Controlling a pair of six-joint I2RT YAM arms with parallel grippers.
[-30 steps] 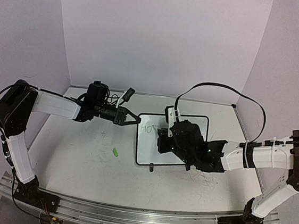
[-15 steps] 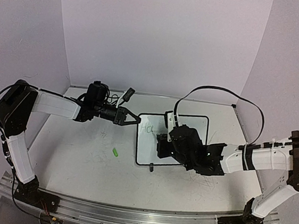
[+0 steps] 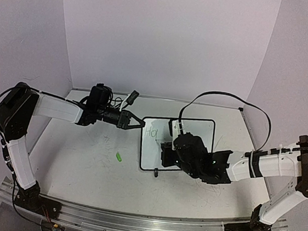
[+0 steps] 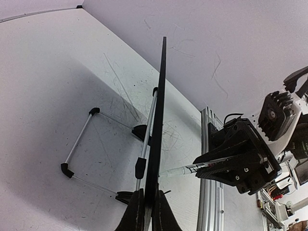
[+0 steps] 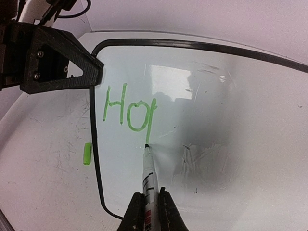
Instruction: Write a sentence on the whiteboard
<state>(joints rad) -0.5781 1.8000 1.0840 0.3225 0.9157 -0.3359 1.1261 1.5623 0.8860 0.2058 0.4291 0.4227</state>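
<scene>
Stroking the third letter of the sentence (image 5: 130,113), pinching marker (image 5: 150,175) in right claw (image 5: 150,208), clamping whiteboard (image 5: 231,120) in left claw (image 4: 148,210); probably needing the bowl next.

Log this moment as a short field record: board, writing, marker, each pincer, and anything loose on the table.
board: whiteboard, black frame, gripped at its left edge
writing: green lettering reading "Ho" plus one vertical stroke; sentence unfinished
marker: tip touching the whiteboard at the foot of that stroke
left pincer: shut on the whiteboard's edge
right pincer: shut on the marker
loose: small green piece lying on the table, left of the whiteboard
</scene>
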